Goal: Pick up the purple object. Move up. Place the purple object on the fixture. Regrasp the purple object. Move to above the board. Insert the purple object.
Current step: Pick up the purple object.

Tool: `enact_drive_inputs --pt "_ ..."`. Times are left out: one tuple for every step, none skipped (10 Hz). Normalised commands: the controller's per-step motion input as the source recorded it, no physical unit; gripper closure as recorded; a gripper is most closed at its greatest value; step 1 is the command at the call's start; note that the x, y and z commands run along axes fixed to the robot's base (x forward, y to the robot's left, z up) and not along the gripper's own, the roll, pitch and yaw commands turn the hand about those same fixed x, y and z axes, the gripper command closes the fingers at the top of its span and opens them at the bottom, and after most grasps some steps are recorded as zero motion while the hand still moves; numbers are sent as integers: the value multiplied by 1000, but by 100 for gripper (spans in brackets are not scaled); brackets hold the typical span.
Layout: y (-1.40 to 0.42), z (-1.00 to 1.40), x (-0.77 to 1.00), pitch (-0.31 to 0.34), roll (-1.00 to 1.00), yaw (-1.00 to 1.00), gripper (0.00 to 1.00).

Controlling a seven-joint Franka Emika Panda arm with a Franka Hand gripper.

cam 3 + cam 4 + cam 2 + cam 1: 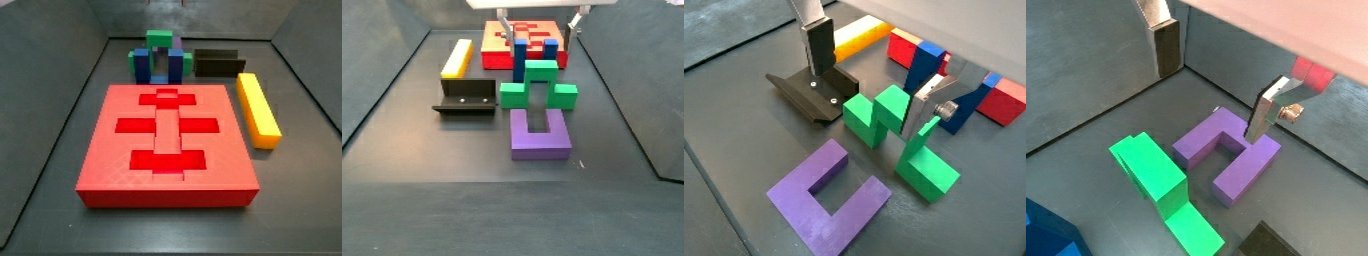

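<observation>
The purple object [540,135] lay flat on the floor, just in front of the green block [539,86] in a side view, touching nothing. Its two prongs pointed toward the green block, so its long axis ran along the prongs, open end facing the green block and the board [525,40] beyond.

The gripper [540,22] hung high over the purple object, well clear of the board. Jaws stood wide apart and empty; both fingers [1267,110] showed bare in both wrist views.

The fixture [468,96] sat beside the green block, next to the yellow bar [458,58].

Judgement: the pick had not begun; the gripper needed mainly to travel down.
</observation>
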Motion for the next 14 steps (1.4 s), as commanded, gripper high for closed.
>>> enact_drive_inputs --pt "206 -489 -40 0 206 -123 0" --pt "197 -574 -54 -19 193 -120 0" --pt "151 -634 0 -47 167 -126 0" --pt "94 -686 0 -73 174 -123 0" --pt "46 -731 -23 -99 201 -114 0" --pt "0 -777 -106 -129 211 -57 0" --pt "0 -783 -200 -144 180 -17 0" --pt "6 -623 -389 -151 121 0 0" --pt "0 0 0 -20 -29 0 0" --pt "0 -54 0 0 0 0 0" --pt "37 -314 -163 -43 17 0 0" --pt "0 -354 -97 -73 0 0 0" --pt "0 -403 0 -67 0 -29 0" --pt "106 -369 -80 -46 19 -26 0"
